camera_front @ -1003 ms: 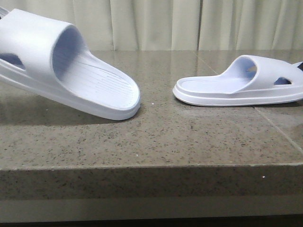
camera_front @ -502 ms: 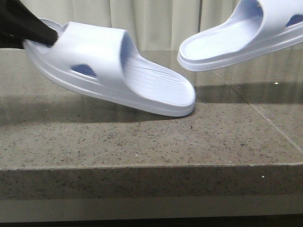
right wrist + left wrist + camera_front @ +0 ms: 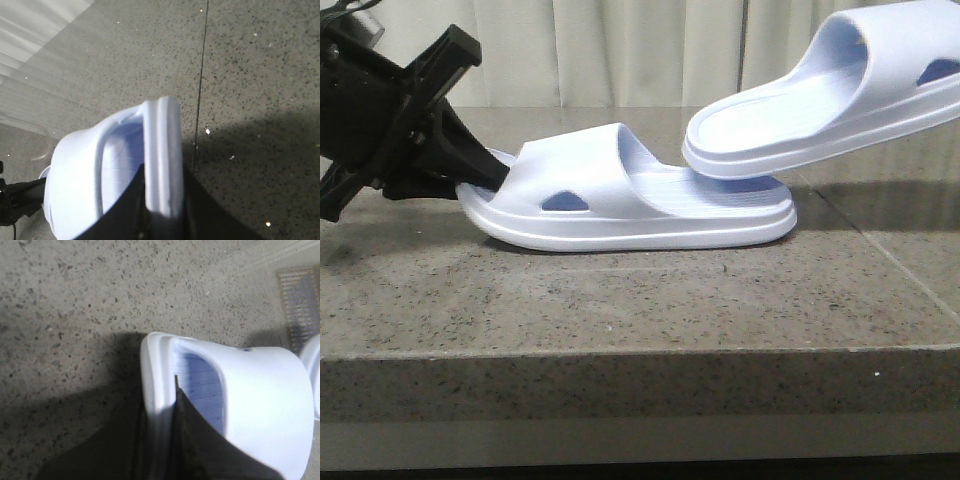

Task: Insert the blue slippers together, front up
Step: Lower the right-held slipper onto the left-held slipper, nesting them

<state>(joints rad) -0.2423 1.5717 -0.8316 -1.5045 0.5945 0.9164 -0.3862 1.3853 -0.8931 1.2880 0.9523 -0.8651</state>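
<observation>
Two blue slippers meet heel to heel. Left gripper (image 3: 470,170) clamps the toe rim of the lower slipper (image 3: 630,200), flat on the stone counter (image 3: 620,300). Right gripper (image 3: 162,222) pinches the raised slipper (image 3: 820,100), whose heel overlaps the lower one's. Next, I reckon: slide it under that strap. No containers here.

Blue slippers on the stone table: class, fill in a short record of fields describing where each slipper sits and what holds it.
Lower slipper: flat on the table, toe pointing left
Upper slipper: raised, tilted, heel over the lower slipper's back
Left pincer: shut on the lower slipper's toe rim
Right pincer: shut on the upper slipper's toe rim
Nested: not yet
</observation>
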